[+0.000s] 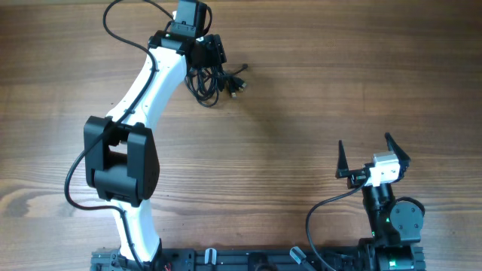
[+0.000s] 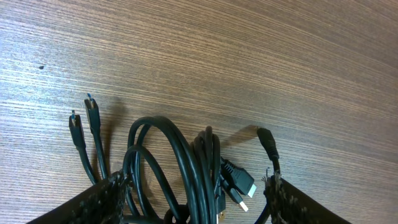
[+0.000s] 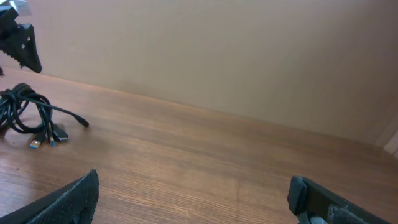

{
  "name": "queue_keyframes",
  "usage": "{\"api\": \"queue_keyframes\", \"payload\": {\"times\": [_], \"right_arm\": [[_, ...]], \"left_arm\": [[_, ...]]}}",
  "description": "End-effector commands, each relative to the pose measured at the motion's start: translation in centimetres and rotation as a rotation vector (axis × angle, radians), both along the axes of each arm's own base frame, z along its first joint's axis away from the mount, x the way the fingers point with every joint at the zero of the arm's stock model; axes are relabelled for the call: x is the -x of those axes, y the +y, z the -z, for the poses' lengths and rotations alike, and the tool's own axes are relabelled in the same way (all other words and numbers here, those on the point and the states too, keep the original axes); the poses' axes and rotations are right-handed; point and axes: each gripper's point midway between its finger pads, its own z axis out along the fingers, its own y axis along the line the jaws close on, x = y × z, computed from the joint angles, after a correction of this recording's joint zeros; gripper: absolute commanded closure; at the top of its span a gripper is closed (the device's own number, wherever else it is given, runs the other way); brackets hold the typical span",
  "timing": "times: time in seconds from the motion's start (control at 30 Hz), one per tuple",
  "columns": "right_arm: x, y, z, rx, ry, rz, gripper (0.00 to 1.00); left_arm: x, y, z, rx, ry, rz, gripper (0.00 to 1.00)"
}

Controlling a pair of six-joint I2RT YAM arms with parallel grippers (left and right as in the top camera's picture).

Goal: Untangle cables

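Light even and diffuse over the table (image 1: 316, 98), matte on the wood. Overhead view sharp throughout; left arm (image 1: 162, 83) throws only a faint, tight shadow. Left wrist view bright, wood grain crisp; cables (image 2: 186, 168) cast soft grey shadows close beside them. Right wrist view dimmer, warmer, slightly hazy; right gripper (image 3: 193, 179) clearly outlined at the bottom edge, fingers (image 3: 71, 199) dark.

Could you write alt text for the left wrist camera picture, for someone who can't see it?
A clump of looped black cables lies on a wooden table, between the two spread fingers of the left gripper at the bottom edge. Two small plug ends stick out on one side, a metal-tipped plug on the other.
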Motion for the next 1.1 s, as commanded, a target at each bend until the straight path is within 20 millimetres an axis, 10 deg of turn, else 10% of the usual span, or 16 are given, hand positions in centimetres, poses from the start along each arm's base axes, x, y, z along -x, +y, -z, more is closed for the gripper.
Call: {"api": "queue_keyframes", "payload": {"times": [0.0, 0.23, 0.47, 0.97, 1.07], "right_arm": [[0.0, -0.23, -0.15, 0.003, -0.008, 0.014, 0.0], [0.0, -0.23, -0.14, 0.002, -0.007, 0.014, 0.0], [0.0, -0.23, -0.14, 0.002, -0.007, 0.014, 0.0], [0.0, -0.23, -0.14, 0.002, -0.007, 0.014, 0.0], [0.0, -0.23, -0.14, 0.002, -0.007, 0.014, 0.0]], "left_arm": [[-0.27, -0.34, 0.2, 0.0, -0.002, 0.002, 0.26], [-0.27, -0.34, 0.2, 0.0, -0.002, 0.002, 0.28], [-0.27, -0.34, 0.2, -0.001, -0.002, 0.002, 0.66], [-0.25, -0.33, 0.21, -0.001, -0.001, 0.002, 0.66], [0.07, -0.24, 0.41, -0.005, 0.014, 0.002, 0.39]]}}
